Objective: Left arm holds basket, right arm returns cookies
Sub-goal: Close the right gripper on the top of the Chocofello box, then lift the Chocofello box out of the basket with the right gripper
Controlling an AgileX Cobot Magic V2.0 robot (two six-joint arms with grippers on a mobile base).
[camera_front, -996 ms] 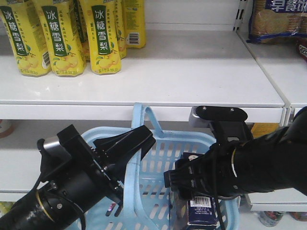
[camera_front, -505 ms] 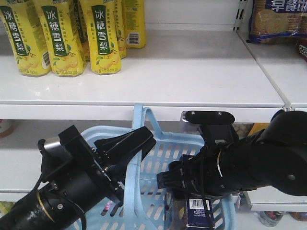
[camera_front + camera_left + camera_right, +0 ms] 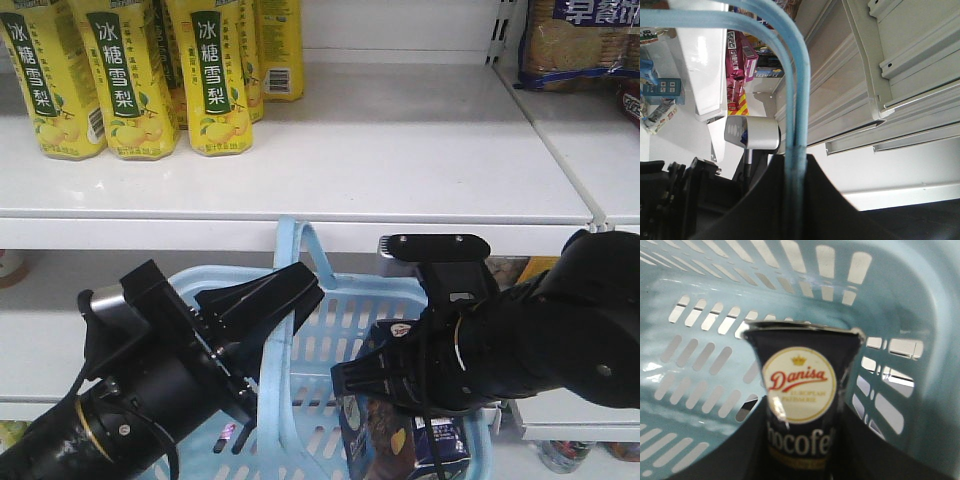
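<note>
My right end effector (image 3: 803,452) pinches the cookies (image 3: 802,390) by the flat sides. Light, stiff card, I judge crushable. My left end effector (image 3: 796,197) clamps the basket (image 3: 345,325) handle

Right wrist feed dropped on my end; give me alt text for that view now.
A dark navy Danisa cookie carton fills the centre, its round cream-and-red logo facing the camera, gripped between dark fingers at the bottom corners. Behind it curves the slotted wall of the light blue basket.
</note>
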